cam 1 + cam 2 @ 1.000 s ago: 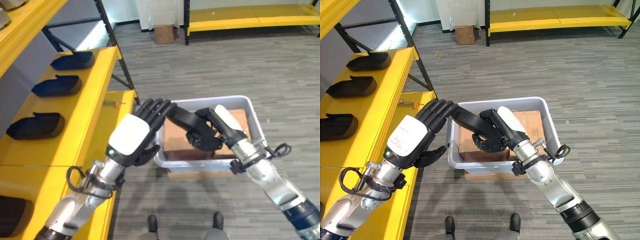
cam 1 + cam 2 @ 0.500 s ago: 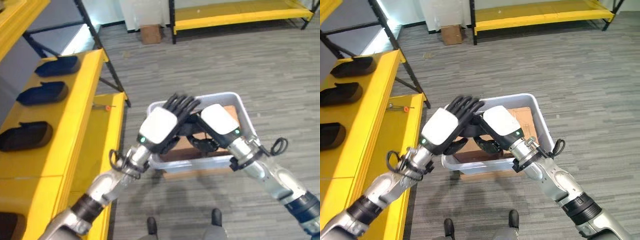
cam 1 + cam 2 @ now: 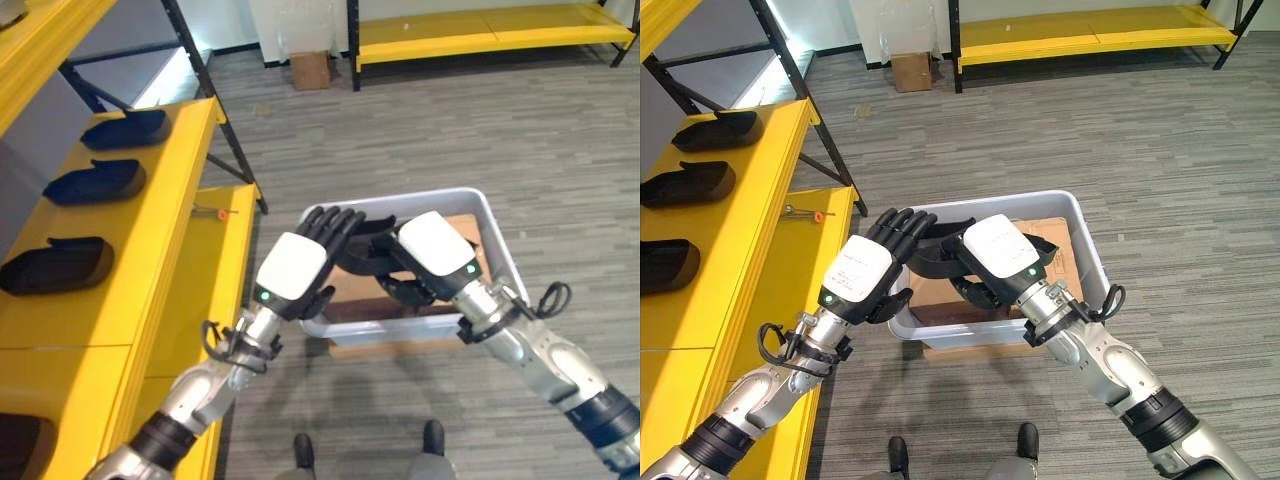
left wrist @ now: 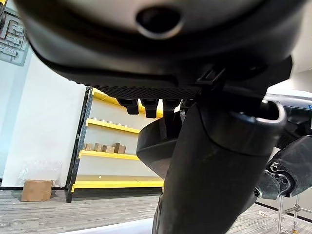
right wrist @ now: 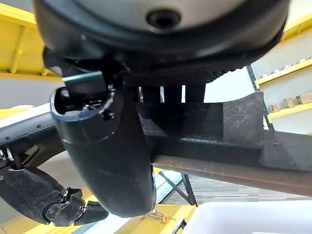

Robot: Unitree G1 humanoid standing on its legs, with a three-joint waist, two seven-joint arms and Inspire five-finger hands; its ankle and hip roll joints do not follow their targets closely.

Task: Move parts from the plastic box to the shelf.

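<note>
Black part [image 3: 940, 262] between 2 robot hands

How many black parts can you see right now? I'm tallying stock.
5: three in a row on the yellow shelf at; a fourth at; one held above the plastic box at. More may be hidden.

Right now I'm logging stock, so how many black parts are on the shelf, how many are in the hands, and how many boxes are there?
Black parts on the yellow shelf: 4
Black part held between the left hand and right hand: 1
Grey plastic box: 1
Cardboard box on the floor: 1
Total: 7
</note>
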